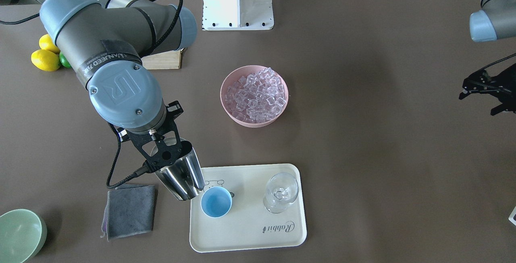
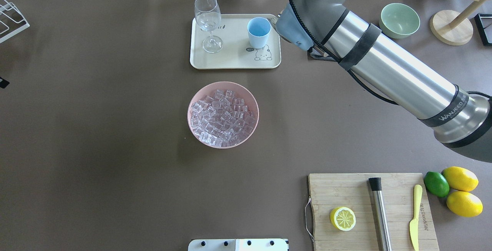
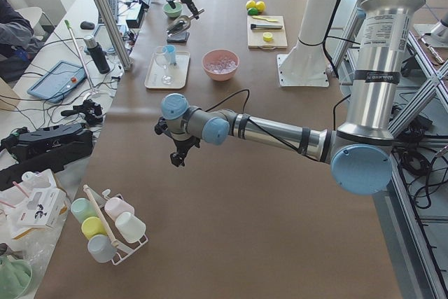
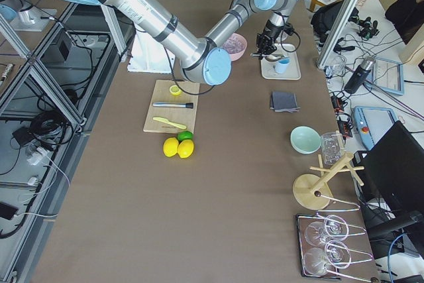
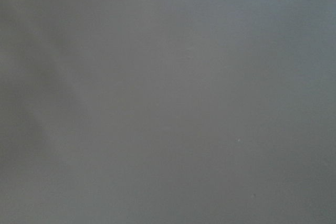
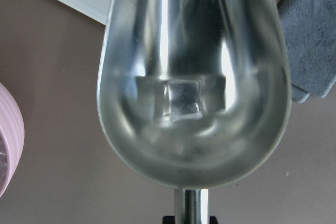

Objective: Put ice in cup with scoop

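Holding scoop (image 1: 183,176) by handle in clamped right gripper (image 1: 167,156) near counter's far edge, with lip beside cup (image 1: 216,201) not over it, so could dump the ice (image 6: 184,98) onto tray (image 1: 250,230) or knock cup if tipped now.

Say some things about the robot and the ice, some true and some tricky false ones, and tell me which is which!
1. The cup is full of ice. False: its blue inside looks bare.
2. An ice cube lies in the scoop. True.
3. The right gripper holds the scoop. True.
4. The glass stands on the table, off the tray. False: it stands on the tray, beside the cup.
5. The pink bowl is empty. False: it is heaped with ice.
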